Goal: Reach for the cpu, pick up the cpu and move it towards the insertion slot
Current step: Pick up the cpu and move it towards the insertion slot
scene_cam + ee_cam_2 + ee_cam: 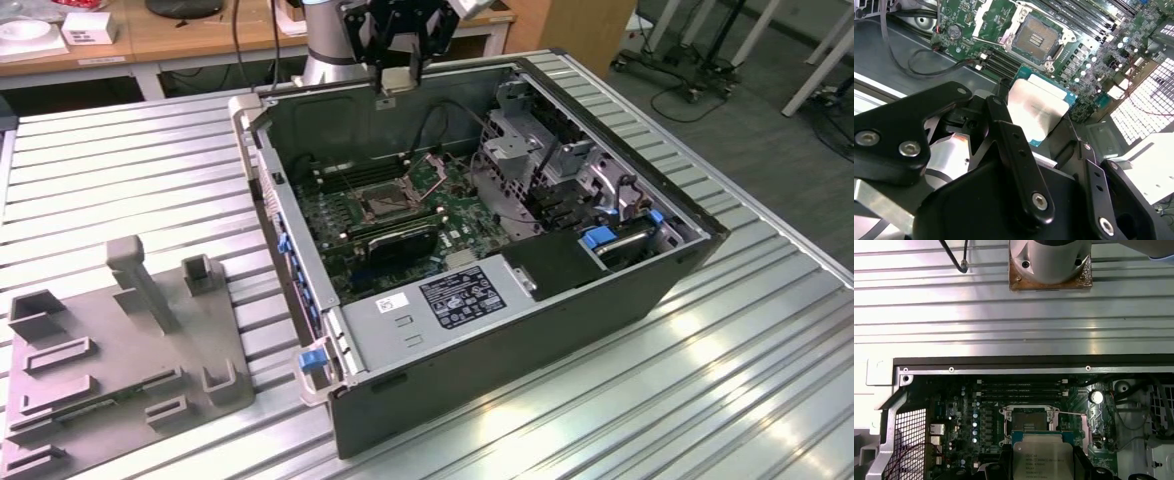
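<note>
Exterior view shows the gripper (396, 75) holding the cpu (396, 80) above the open computer case's (534, 330) far edge. Both wrist views have its fingers (1014, 145) clamped on the chip, seemingly well above the insertion slot (1036, 36).

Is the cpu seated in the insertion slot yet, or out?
Out. The gripper holds the cpu above the case, and the insertion slot lies open and bare.
</note>
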Controlling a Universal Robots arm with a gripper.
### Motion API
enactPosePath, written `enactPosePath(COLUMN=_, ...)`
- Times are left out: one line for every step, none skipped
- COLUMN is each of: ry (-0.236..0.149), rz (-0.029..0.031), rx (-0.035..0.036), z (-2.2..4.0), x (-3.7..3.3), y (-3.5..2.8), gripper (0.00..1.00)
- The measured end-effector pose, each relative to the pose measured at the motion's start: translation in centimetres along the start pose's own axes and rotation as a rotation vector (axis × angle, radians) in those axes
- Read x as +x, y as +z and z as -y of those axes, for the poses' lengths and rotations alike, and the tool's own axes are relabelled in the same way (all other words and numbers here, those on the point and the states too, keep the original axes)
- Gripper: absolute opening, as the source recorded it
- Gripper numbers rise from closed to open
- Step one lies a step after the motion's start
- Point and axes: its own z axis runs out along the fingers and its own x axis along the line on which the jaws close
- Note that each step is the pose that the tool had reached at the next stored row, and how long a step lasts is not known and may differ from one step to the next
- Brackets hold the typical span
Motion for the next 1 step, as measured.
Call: enactPosePath(ry=0.0, rz=0.0, rx=-0.0005, z=0.0, x=0.0, y=0.0, gripper=0.55)
